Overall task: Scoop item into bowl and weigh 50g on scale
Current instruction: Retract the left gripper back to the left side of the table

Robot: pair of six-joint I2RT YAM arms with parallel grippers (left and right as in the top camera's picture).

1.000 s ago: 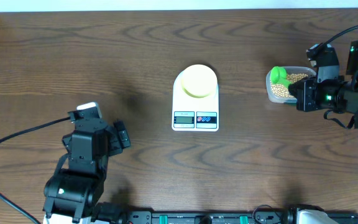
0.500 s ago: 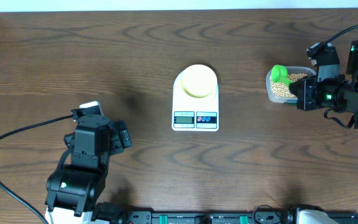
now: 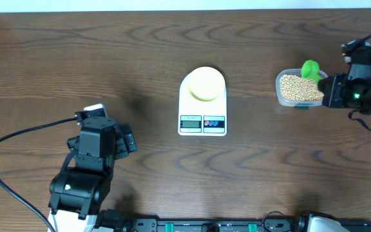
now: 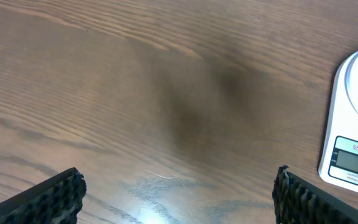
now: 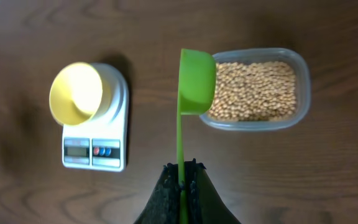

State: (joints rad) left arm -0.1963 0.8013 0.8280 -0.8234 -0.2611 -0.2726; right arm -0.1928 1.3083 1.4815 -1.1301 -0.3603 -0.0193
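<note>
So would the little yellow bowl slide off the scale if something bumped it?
Probably it would slide: the bowl looks empty, small and likely light plastic, resting loose on the smooth white scale. It seems wide and shallow, so it should scoot rather than tip.

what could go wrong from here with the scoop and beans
The right gripper holds the green scoop only by the far end of its thin handle; once loaded, it may twist or slip.
Its cup is well above the clear tub, and digging in may shove the tub or flick beans out.
The yellow bowl on the scale is small; poured beans may miss it.
</note>
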